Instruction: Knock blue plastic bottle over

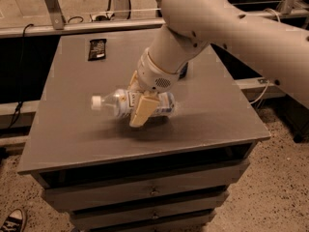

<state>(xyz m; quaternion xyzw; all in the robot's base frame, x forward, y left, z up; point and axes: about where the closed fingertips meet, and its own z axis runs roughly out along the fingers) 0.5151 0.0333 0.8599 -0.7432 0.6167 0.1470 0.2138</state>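
Observation:
The blue plastic bottle (pixel 116 102) is clear, with a white cap pointing left and a white-and-blue label. It lies almost flat just over the middle of the grey table (pixel 72 134). My gripper (pixel 140 98) reaches down from the upper right and is opening around the bottle's middle. One cream finger (pixel 141 111) crosses in front of the bottle and the other sits behind it. The bottle's right half is partly hidden by the finger and the wrist.
A black snack packet (pixel 97 49) lies at the table's back left. A dark-blue can (pixel 184 72) peeks out behind my arm. The table has drawers below its front edge. A shoe (pixel 12 220) shows on the floor at the lower left.

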